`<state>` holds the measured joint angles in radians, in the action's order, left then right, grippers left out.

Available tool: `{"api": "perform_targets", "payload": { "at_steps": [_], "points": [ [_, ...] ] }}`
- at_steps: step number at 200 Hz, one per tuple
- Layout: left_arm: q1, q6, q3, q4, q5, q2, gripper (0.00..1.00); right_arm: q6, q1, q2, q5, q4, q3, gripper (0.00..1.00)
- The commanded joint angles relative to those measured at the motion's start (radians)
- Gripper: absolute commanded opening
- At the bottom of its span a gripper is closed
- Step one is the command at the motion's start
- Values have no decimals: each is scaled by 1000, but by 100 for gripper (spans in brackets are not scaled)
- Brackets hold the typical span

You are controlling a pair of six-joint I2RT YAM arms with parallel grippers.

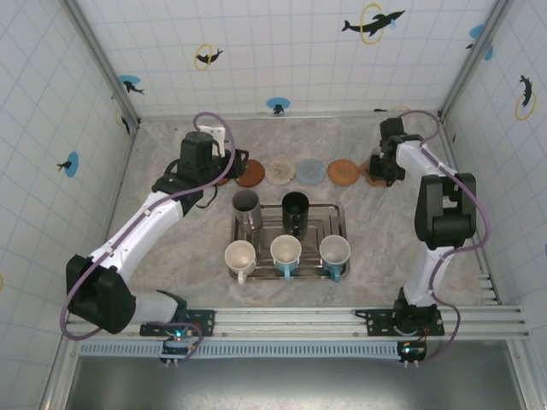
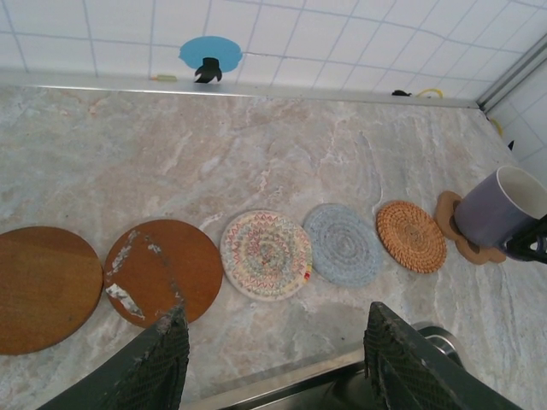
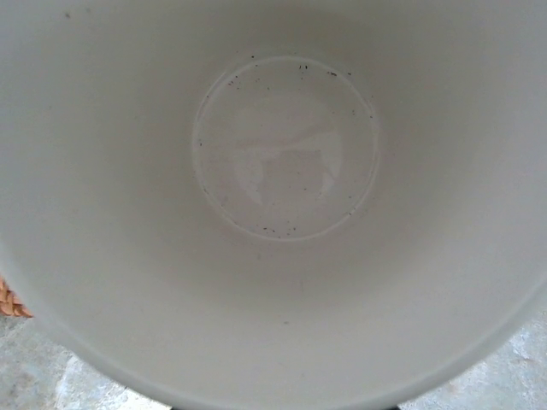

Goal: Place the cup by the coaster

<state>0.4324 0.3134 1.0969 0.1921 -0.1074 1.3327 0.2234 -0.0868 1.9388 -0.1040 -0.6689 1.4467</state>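
Starting with the bench (image 1: 367,248), we see a marbled top walled in white tile, both arms reaching over its far half. Next in size is the metal tray (image 1: 335,207) at its middle, carrying a steel tumbler (image 1: 246,207), a black cup (image 1: 296,209) and three pale mugs (image 1: 286,250) along the near edge. Beyond the tray runs a row of coasters, ending on the right with an orange woven round (image 2: 412,236) and the flower-shaped coaster (image 2: 446,218).

The cup (image 2: 500,205), purple outside and white inside, sits tilted over that flower-shaped coaster; we cannot tell whether its base touches. The right fingers (image 2: 530,246) are clenched on its near side, and the right wrist view looks straight down into the bowl. We judge it glazed ceramic: rigid, fairly weighty, slick under the pads and liable to chip if dropped or knocked. A hold across the rim wall, one finger inside and one outside, suits it, and it should be levelled before it is let go.

The left fingers (image 2: 162,363) are spread with nothing between them, hanging over the near side of the coaster row. Smallest of all are dark specks (image 3: 282,229) ringing the cup's floor.
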Motion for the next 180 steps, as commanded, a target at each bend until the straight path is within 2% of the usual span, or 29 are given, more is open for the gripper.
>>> {"api": "perform_targets", "payload": {
  "at_steps": [1, 180],
  "points": [
    [5, -14, 34, -15, 1, 12, 55, -5, 6, 2, -2, 58, 63, 0],
    [5, -14, 46, -12, -4, 17, 55, -13, 7, -10, -7, 60, 67, 0]
  ]
}}
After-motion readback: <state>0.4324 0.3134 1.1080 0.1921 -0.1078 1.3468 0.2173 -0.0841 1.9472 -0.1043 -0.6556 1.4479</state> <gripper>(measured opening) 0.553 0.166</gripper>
